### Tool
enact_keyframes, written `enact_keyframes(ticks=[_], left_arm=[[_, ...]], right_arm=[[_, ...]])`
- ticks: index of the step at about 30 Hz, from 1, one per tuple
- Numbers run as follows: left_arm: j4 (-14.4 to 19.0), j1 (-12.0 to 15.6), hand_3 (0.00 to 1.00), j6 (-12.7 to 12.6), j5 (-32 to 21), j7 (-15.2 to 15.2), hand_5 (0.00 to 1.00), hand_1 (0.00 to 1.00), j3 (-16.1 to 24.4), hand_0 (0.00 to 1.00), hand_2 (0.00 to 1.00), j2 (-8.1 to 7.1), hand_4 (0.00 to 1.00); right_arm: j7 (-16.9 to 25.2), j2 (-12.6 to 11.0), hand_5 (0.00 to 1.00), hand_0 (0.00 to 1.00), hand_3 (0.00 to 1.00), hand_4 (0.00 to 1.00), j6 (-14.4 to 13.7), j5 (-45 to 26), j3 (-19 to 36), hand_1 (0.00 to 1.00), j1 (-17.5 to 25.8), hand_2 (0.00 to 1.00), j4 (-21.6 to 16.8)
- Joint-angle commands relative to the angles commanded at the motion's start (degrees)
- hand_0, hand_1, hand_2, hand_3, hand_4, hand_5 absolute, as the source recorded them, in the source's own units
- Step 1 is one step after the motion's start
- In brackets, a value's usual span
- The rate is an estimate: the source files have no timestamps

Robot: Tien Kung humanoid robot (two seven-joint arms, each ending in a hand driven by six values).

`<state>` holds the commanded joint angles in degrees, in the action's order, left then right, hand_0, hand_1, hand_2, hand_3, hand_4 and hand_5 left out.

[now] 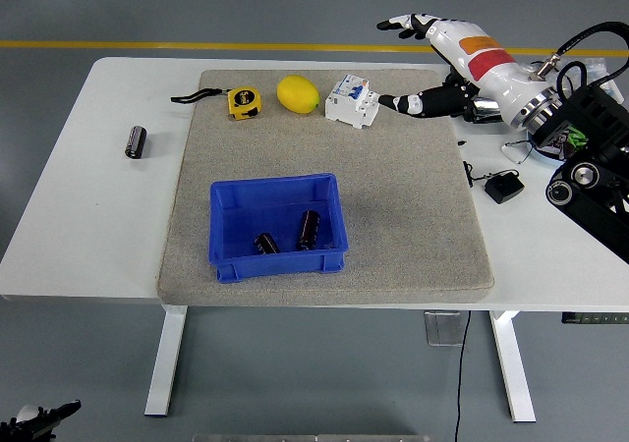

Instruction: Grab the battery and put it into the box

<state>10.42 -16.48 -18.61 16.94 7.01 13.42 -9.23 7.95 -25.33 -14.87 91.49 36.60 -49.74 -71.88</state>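
Blue plastic box, rectangular with a thick rim, sitting on a coarse grey felt-like mat that covers the middle of a smooth white table. Inside the box, two dark cylinders: one battery lying lengthwise toward the right wall, another shorter-looking and tilted, just to its left. Out on the bare tabletop, well apart from the mat at the left, a third battery, black and cylindrical with a paler band at one end, lying on its side. Along the mat's far edge, left to right: a yellow tape measure with a black strap trailing left, a smooth oval lemon, and a white boxy switch block with small blue details. Coming in from the right, the right hand raised near the far right of the table, glossy white shell with an orange-red band on the forearm, black jointed fingers spread wide and holding nothing, thumb stretched toward the switch block without clearly touching it. Behind and below the wrist, black metal arm links with round joints, looped cables and a tangle of dark clutter. Small black adapter with a thin cord resting on the table just off the mat's right edge. Grey floor beyond, crossed by a yellow line.
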Motion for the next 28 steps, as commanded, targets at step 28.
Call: enact_keyframes(ticks=[28], left_arm=[[0.1, 0.3, 0.602, 0.1, 3.3, 0.5, 0.471, 0.743, 2.5, 0.763, 0.793, -0.23, 0.621]], right_arm=[[-0.3, 0.5, 0.331, 0.743, 0.826, 0.888, 0.4, 1.3, -0.4, 0.744, 0.3, 0.803, 0.4]])
